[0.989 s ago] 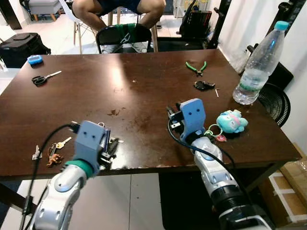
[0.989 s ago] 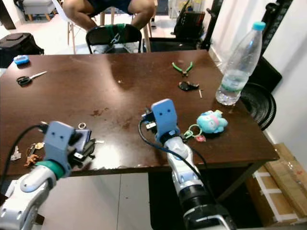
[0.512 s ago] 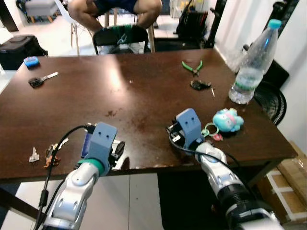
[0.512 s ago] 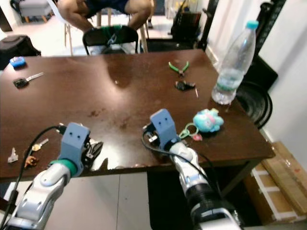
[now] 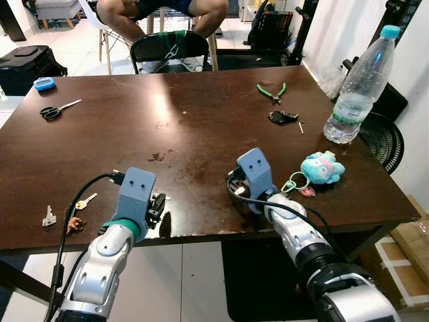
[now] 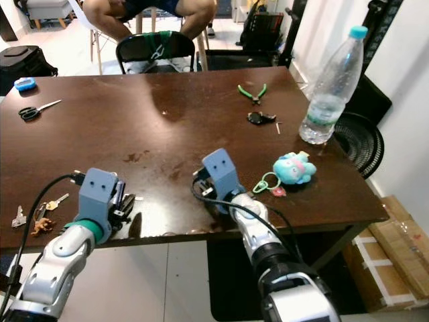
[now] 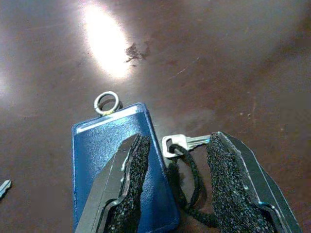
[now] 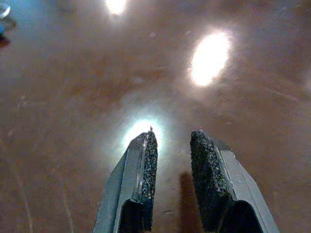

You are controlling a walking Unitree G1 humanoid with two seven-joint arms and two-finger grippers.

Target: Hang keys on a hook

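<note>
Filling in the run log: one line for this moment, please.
left gripper: open over silver key and black cord, beside blue card holder | right gripper: open, above bare table

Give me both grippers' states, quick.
Left gripper: open, straddling the silver key and black cord.
Right gripper: open, holding nothing.

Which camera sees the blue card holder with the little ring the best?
The left wrist view. There the blue card holder lies flat on the table, close up, with its ring and a silver key beside it, under the open left gripper. In both eye views that gripper hides most of it.
</note>
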